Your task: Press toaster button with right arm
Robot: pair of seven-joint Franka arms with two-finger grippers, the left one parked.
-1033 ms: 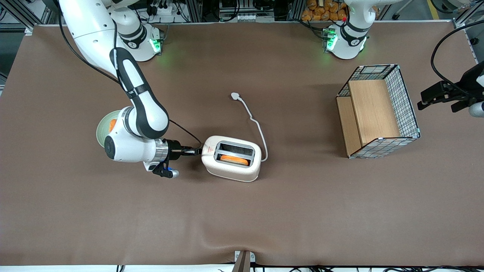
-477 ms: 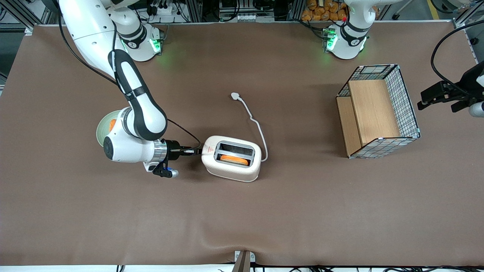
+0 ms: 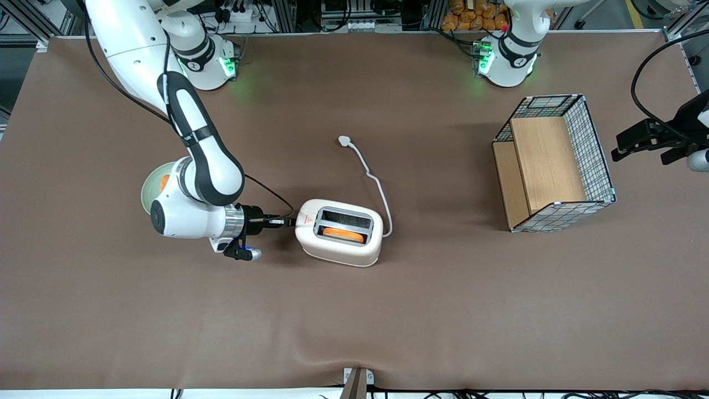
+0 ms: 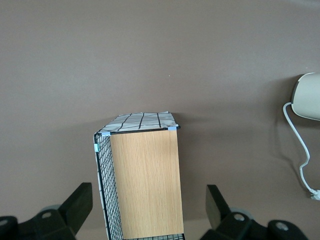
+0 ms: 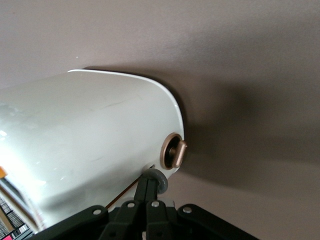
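The gripper (image 3: 285, 222), fingers pressed together and empty, touches the button (image 5: 156, 181) on the toaster's (image 3: 339, 231) end

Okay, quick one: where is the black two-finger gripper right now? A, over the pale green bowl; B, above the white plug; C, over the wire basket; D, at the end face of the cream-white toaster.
D: the gripper sits against the toaster's end nearest the working arm, fingers together.
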